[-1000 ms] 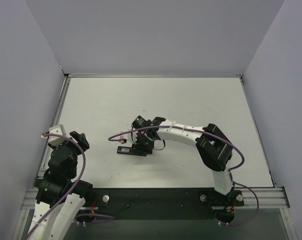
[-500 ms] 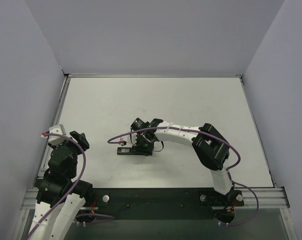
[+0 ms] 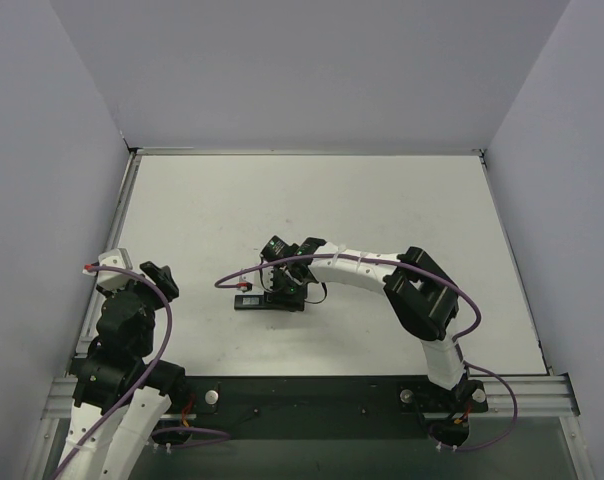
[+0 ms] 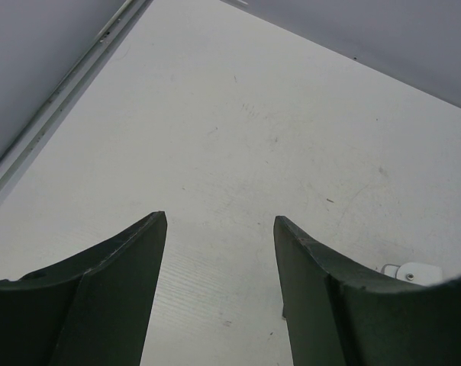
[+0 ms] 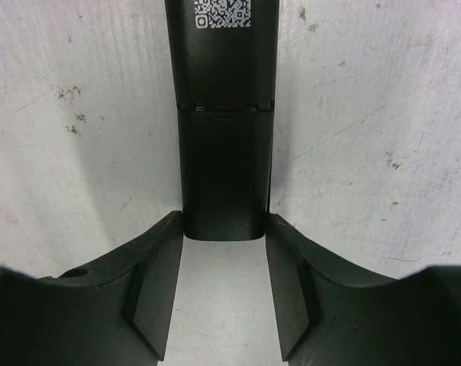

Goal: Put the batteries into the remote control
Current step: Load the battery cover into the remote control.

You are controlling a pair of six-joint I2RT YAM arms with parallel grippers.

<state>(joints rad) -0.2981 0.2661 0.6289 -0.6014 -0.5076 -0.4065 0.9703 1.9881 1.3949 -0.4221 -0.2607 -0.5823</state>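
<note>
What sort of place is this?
Likely a robot test booth: plain grey walls around a white table, a left arm and right arm bolted at its near edge, the right pincer flanking a remote control.

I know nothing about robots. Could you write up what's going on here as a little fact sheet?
Setting: white table, two robot arms at its near edge
Remote control: lying flat mid-table, QR sticker facing up
Right fingers: one on each side of the remote's near end; whether they squeeze it is unclear
Left fingers: apart, nothing between them, above the table's left side
Batteries: none visible
</note>
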